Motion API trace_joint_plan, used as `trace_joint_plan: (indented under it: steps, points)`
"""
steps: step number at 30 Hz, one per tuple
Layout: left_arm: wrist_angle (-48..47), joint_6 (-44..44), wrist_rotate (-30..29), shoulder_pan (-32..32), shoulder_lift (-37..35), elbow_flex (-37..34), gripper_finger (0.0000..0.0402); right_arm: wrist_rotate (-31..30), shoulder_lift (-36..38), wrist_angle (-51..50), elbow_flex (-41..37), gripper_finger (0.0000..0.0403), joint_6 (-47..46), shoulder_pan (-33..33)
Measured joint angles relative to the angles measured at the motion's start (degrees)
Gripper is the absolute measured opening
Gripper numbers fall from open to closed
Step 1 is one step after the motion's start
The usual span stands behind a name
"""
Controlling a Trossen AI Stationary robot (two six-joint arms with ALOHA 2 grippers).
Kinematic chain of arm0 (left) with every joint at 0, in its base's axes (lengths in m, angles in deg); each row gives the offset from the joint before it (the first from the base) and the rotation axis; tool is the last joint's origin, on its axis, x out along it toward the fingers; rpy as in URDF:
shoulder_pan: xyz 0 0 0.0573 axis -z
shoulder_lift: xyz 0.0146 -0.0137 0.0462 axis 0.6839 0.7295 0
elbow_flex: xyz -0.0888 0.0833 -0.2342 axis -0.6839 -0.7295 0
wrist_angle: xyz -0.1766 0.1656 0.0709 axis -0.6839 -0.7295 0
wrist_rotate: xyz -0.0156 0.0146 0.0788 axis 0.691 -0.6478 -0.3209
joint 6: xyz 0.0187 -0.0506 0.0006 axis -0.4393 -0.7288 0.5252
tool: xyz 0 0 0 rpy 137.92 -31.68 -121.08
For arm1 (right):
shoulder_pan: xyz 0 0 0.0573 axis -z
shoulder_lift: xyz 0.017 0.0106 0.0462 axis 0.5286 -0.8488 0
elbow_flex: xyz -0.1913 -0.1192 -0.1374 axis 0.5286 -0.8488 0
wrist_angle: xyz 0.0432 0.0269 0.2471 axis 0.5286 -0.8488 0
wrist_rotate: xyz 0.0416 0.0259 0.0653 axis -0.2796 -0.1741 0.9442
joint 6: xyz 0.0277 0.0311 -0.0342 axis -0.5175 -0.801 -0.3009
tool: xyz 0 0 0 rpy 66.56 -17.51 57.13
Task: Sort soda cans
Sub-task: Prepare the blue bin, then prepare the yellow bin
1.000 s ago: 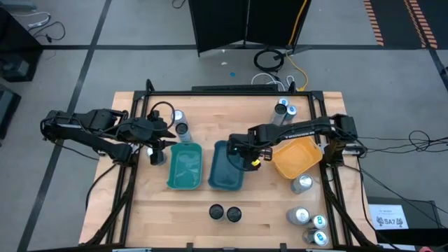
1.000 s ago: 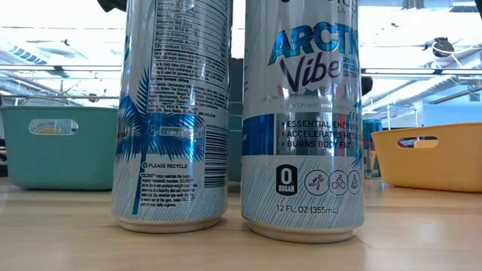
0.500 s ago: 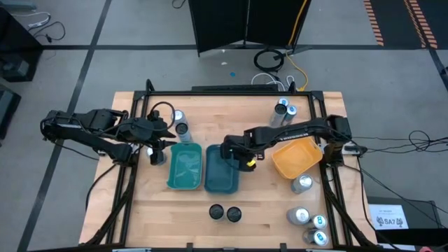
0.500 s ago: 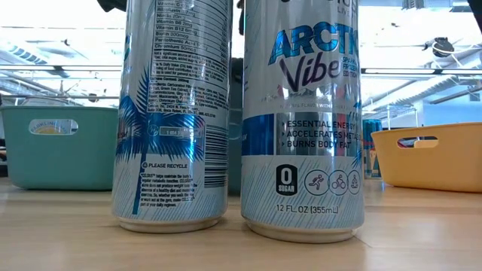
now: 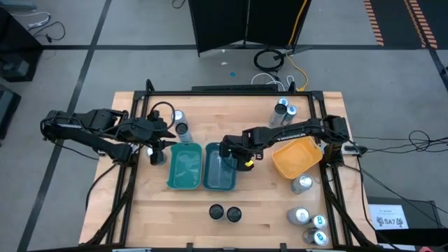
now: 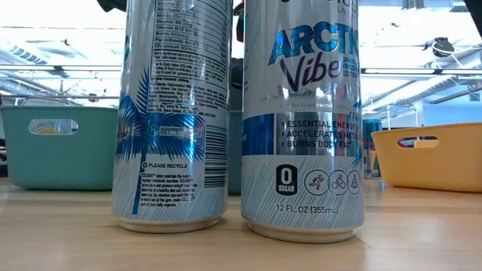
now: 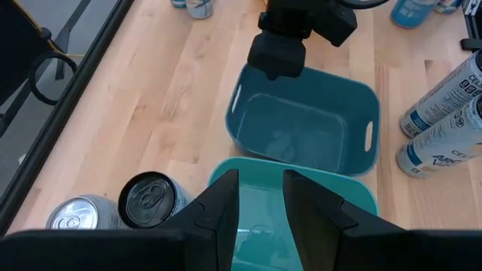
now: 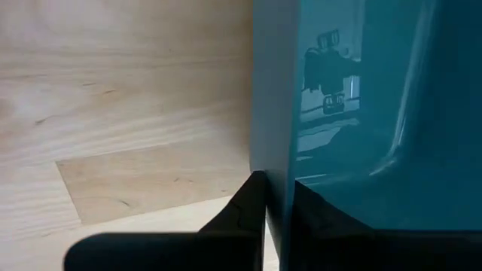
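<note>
Right now my right gripper (image 5: 225, 150) is clamped on the rim of the dark teal tray (image 5: 221, 175). My left gripper (image 5: 162, 145) waits partly open and empty beyond the light teal tray (image 5: 183, 168) beside it. Soda cans (image 5: 225, 212) stand near the dark tray's front end.

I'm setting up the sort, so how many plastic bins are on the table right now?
3. A light teal bin sits left of centre, a darker teal bin is right beside it, and an orange bin is farther right. None appear hidden.
</note>
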State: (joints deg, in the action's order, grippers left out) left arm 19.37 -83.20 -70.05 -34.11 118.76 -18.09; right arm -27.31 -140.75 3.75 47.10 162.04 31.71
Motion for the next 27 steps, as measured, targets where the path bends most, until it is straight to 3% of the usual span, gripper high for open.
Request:
trace_joint_plan:
  steps: [5,20,23,27]
  points:
    - [0.0,0.0,0.0,0.0,0.0,0.0,0.0116,-2.7,0.1,0.1,0.0,0.0025,0.2,0.0]
    - [0.0,0.0,0.0,0.0,0.0,0.0,0.0116,-2.9,2.7,0.3,0.0,0.0086,-0.3,0.0]
    - [0.0,0.0,0.0,0.0,0.0,0.0,0.0116,-3.5,5.0,0.1,0.0,0.0089,-2.9,0.0]
    - [0.0,0.0,0.0,0.0,0.0,0.0,0.0116,-9.1,9.2,-0.5,0.0,0.0089,-9.7,-0.3]
